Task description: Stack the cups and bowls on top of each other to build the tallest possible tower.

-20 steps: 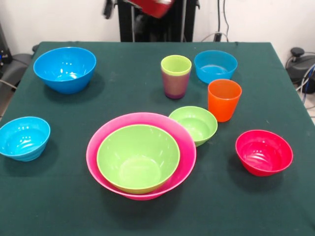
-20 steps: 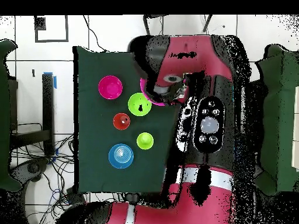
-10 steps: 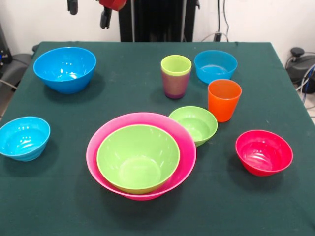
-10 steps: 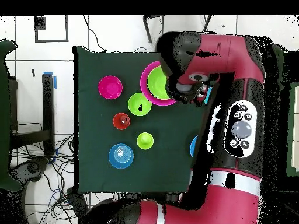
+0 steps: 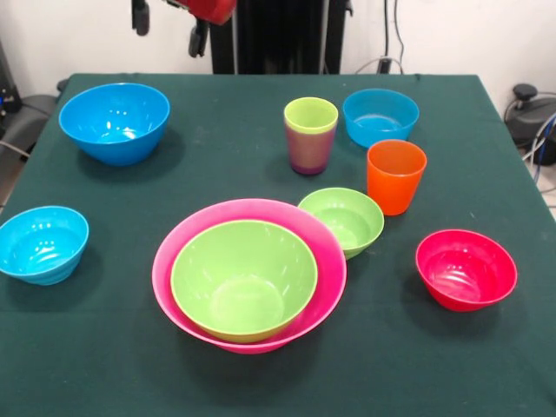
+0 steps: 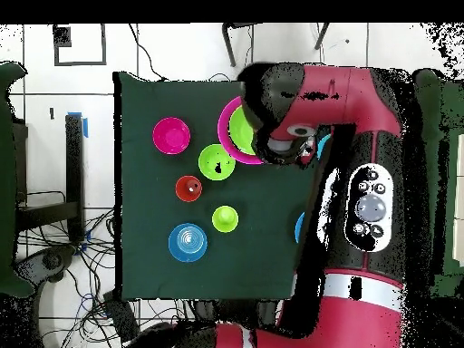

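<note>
The huge pink bowl (image 5: 168, 261) stands near the table's front with the large green bowl (image 5: 243, 278) nested in it. The small green bowl (image 5: 343, 219) touches its right rim. The lime green cup (image 5: 310, 115) stands inside the purple cup (image 5: 308, 155). The orange cup (image 5: 395, 176) stands to their right. The large blue bowl (image 5: 114, 122) is at the far left. Small light-blue bowls sit at the left edge (image 5: 42, 243) and behind the orange cup. The red bowl (image 5: 466, 269) is at the right. My gripper (image 5: 168, 28) hangs open and empty at the top edge, high above the large blue bowl's right side.
In the overhead view the red arm (image 6: 362, 181) covers the table's right part and part of the pink bowl (image 6: 227, 136). The green tablecloth (image 5: 261, 382) reaches all edges. Cables lie on the floor off the table's right side (image 5: 539, 122).
Over the last second my gripper swung left along the top edge in the front view, then drifted slightly back right. The cups and bowls have not moved.
</note>
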Controlling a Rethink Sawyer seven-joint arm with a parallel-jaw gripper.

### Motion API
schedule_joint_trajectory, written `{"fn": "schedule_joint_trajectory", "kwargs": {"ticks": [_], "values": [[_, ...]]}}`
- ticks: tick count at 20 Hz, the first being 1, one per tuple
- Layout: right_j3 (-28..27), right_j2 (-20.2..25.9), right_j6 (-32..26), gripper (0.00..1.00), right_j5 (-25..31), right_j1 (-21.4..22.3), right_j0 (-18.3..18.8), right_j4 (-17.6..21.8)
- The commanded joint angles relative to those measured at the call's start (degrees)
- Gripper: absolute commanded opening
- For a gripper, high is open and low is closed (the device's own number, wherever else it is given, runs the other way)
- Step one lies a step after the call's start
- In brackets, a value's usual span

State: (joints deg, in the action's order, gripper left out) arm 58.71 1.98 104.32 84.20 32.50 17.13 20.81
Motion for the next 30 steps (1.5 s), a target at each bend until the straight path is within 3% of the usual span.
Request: {"fn": "schedule_joint_trajectory", "kwargs": {"ticks": [1, 15, 20, 24, 30], "values": [[15.8, 6.83, -10.65, 1.0, -16.84, 0.71, -0.75, 1.57], [21.67, 7.04, -8.04, 1.0, -26.83, 0.1, 0.72, 2.17], [21.94, 6.51, -7.97, 1.0, -24.2, 2.67, 0.76, 1.85], [19.05, 6.58, -10.15, 1.0, -18.15, 4.76, 0.96, 1.42], [14.63, 8.5, -13.22, 1.0, -15.82, 1.29, 2.51, 1.69]]}}
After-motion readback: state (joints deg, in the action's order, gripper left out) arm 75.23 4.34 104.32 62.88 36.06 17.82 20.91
